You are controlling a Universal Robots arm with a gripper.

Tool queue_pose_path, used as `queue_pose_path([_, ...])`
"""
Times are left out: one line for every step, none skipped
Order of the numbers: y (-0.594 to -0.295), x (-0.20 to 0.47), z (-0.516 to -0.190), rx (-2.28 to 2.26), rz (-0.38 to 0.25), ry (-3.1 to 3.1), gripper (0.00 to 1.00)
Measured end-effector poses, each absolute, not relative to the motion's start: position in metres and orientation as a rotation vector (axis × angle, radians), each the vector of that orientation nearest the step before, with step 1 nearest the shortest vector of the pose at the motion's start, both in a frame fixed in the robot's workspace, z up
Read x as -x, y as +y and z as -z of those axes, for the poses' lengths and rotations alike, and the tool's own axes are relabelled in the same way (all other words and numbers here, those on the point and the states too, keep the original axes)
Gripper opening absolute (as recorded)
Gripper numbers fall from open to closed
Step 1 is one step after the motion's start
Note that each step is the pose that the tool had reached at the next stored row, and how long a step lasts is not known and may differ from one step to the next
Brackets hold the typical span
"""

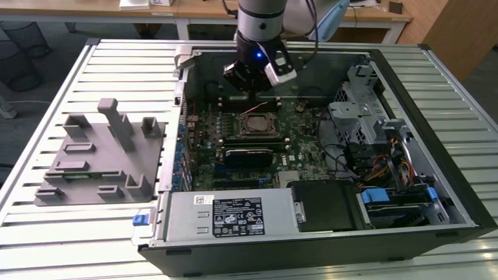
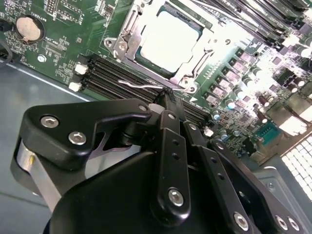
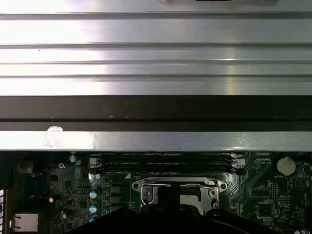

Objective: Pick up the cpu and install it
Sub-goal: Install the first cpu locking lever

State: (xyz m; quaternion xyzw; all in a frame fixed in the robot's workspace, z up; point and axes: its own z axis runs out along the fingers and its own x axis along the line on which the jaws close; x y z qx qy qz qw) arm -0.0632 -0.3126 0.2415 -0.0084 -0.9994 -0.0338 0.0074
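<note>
Silvery-white square cpu (image 2: 170, 41) is being seated in the metal-framed motherboard socket (image 2: 127, 28), while the black end effector (image 2: 168, 97) is being held closed just above it, empty.

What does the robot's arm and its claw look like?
The arm is a silvery-grey tube with a dark wrist and a small blue light. A black cable runs beside it. The gripper is black, built from jointed metal bars held with shiny silver screws.
</note>
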Motion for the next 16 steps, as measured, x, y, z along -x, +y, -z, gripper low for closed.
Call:
queue_pose_path([-0.313, 0.062, -0.241, 0.026, 0.106, -3.125, 0.11])
queue_pose_path([-0.312, 0.062, -0.241, 0.026, 0.106, -3.125, 0.11])
queue_pose_path([-0.312, 0.06, -0.239, 0.026, 0.106, -3.125, 0.11])
queue_pose_path([-0.311, 0.058, -0.236, 0.026, 0.106, -3.125, 0.11])
queue_pose_path([-0.311, 0.058, -0.235, 0.026, 0.106, -3.125, 0.11])
queue_pose_path([-0.31, 0.058, -0.234, 0.026, 0.106, -3.125, 0.11])
queue_pose_path([-0.309, 0.057, -0.233, 0.026, 0.105, -3.125, 0.11])
queue_pose_path([-0.309, 0.057, -0.232, 0.026, 0.105, -3.125, 0.11])
queue_pose_path([-0.308, 0.056, -0.231, 0.026, 0.105, -3.125, 0.11])
queue_pose_path([-0.308, 0.055, -0.231, 0.026, 0.105, -3.125, 0.11])
queue_pose_path([-0.308, 0.054, -0.23, 0.026, 0.105, -3.125, 0.11])
queue_pose_path([-0.308, 0.054, -0.229, 0.026, 0.105, -3.125, 0.11])
queue_pose_path([-0.308, 0.053, -0.229, 0.026, 0.105, -3.125, 0.11])
queue_pose_path([-0.308, 0.053, -0.228, 0.026, 0.105, -3.125, 0.11])
queue_pose_path([-0.308, 0.053, -0.228, 0.026, 0.105, -3.125, 0.11])
queue_pose_path([-0.308, 0.052, -0.227, 0.026, 0.105, -3.125, 0.11])
